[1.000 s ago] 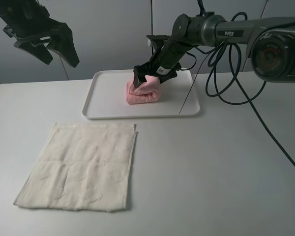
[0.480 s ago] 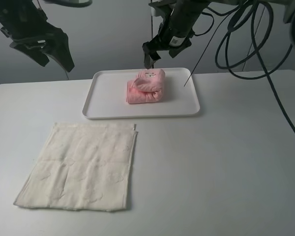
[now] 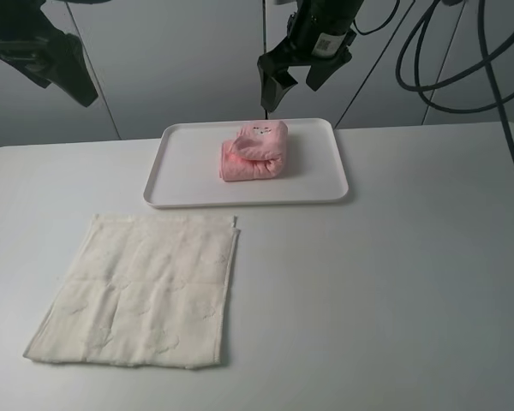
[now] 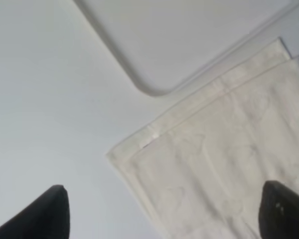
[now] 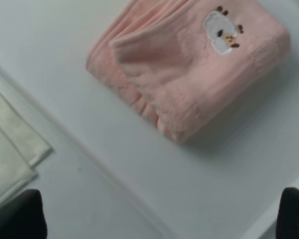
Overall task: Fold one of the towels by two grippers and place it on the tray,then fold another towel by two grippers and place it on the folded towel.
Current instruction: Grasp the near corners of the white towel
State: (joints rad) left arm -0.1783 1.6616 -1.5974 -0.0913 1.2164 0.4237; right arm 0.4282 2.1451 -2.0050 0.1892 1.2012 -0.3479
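Folded pink towel (image 3: 255, 151) on white tray (image 3: 188, 171), cream towel (image 3: 141, 291) flat on desk (image 3: 394, 282).
Left fingers (image 4: 45, 215) and right fingers (image 3: 271, 86) spread wide, holding nothing, both up high.

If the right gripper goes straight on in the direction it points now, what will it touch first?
Most likely the folded pink towel on the tray. The open right gripper hangs above it, pointing down. Depth is unclear, so it might meet bare tray beside the towel instead.
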